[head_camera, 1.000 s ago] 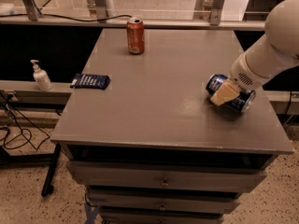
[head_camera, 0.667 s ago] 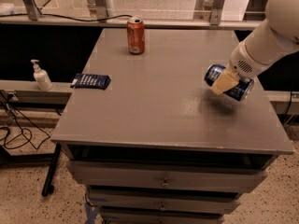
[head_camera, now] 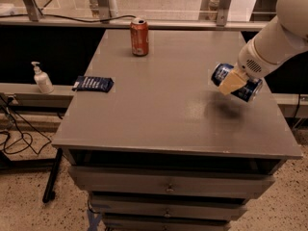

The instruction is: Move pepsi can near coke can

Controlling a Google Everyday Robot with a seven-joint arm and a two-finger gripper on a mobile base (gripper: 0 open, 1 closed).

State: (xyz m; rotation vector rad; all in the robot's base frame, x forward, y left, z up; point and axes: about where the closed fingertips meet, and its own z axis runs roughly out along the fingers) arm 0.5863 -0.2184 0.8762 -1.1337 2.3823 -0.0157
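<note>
The pepsi can (head_camera: 225, 74), blue with silver ends, lies on its side in my gripper (head_camera: 234, 82), lifted a little above the right part of the grey table (head_camera: 159, 100); its shadow falls on the tabletop below. The gripper is shut on the can, with a cream fingertip (head_camera: 231, 83) across its front. The coke can (head_camera: 139, 37), red-orange with a silver top, stands upright at the back of the table, left of centre, well away from the gripper.
A flat dark blue snack packet (head_camera: 93, 83) lies at the table's left edge. A white pump bottle (head_camera: 42, 79) stands on a ledge to the left. Metal rails run behind the table. Drawers sit under the tabletop.
My gripper has lifted the pepsi can off the tabletop and carried it slightly up and toward the back. The coke can and the packet have not moved.
</note>
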